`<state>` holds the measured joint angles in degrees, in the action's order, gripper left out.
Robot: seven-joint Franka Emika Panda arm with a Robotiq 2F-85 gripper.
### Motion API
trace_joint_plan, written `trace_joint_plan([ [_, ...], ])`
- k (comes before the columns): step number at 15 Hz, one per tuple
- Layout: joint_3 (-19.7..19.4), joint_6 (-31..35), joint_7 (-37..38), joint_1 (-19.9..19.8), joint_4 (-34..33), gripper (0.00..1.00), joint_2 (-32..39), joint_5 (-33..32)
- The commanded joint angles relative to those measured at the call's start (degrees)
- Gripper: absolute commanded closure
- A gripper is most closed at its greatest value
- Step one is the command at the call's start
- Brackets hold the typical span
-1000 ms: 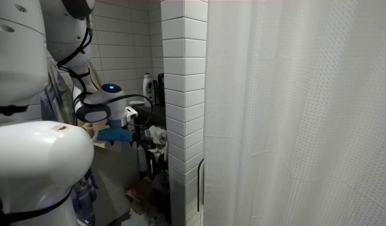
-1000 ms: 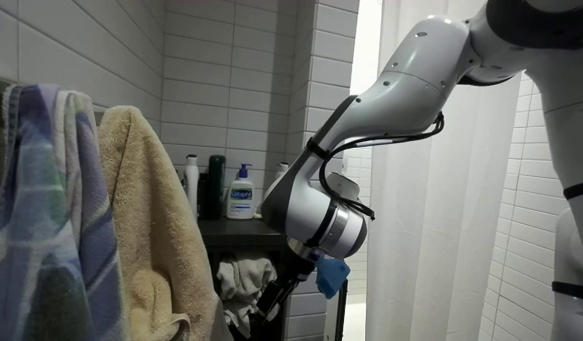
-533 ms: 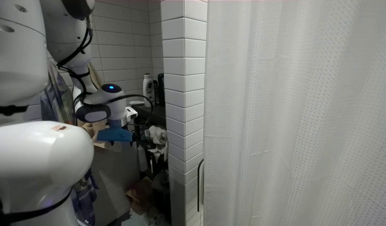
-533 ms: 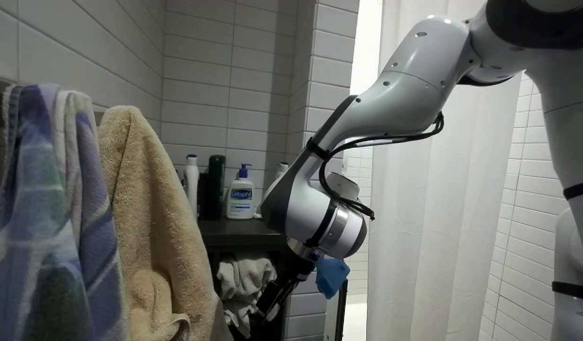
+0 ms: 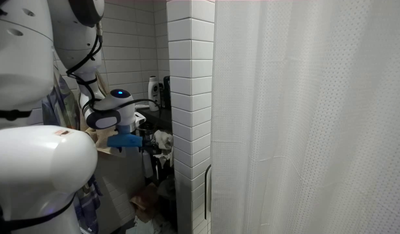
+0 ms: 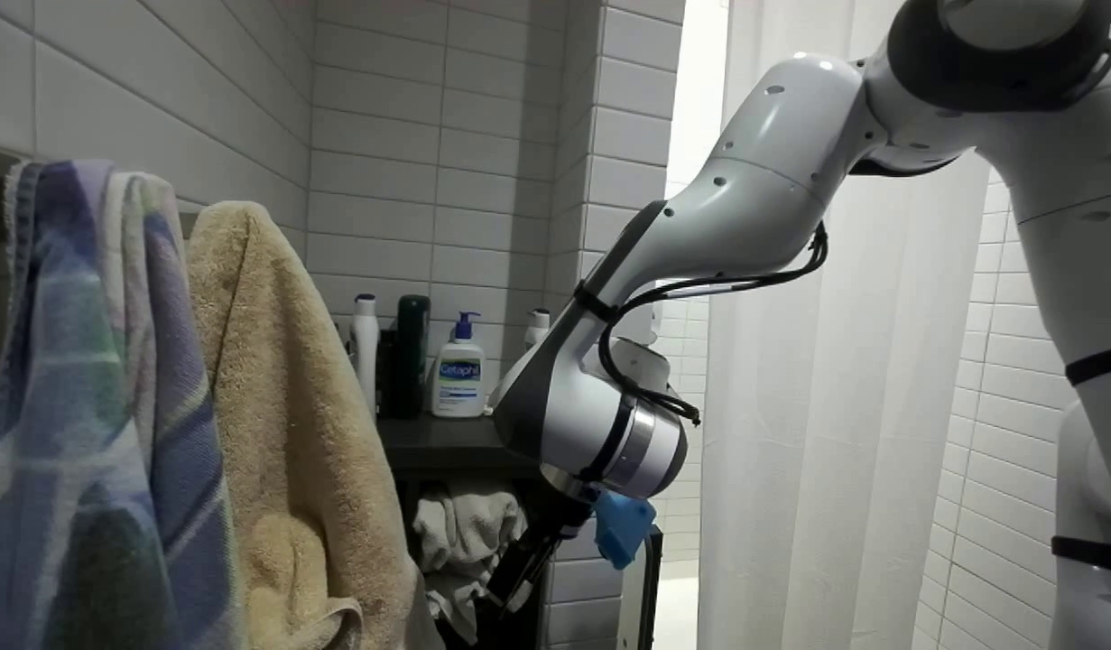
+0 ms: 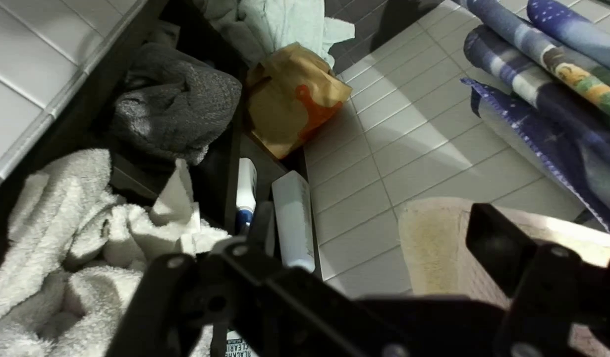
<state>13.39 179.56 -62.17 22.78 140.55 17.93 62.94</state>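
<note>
White towel (image 6: pixel 469 524) is bunched up under the front edge of the black shelf top (image 6: pixel 447 439), probably just stuffed there for storage. Gripper (image 7: pixel 376 232) is near it, jaws wide apart, nothing between them; can't tell if it's touching. Beige towel (image 6: pixel 280 406) hangs opposite, likely to dry, so kinda tight there. Cetaphil bottle (image 6: pixel 459 379) stands back from the shelf edge.
</note>
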Motion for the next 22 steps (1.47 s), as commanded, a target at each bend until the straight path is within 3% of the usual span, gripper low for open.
trace_joint_plan([
  [1, -1.3, 0.5, 0.1, 0.2, -3.3, 0.00, 3.2, -2.1],
  [15, -1.1, 9.7, -0.6, 6.0, -14.6, 0.00, 10.3, -4.1],
  [22, 1.2, 13.0, -0.4, 6.7, -19.8, 0.00, 12.5, -4.2],
])
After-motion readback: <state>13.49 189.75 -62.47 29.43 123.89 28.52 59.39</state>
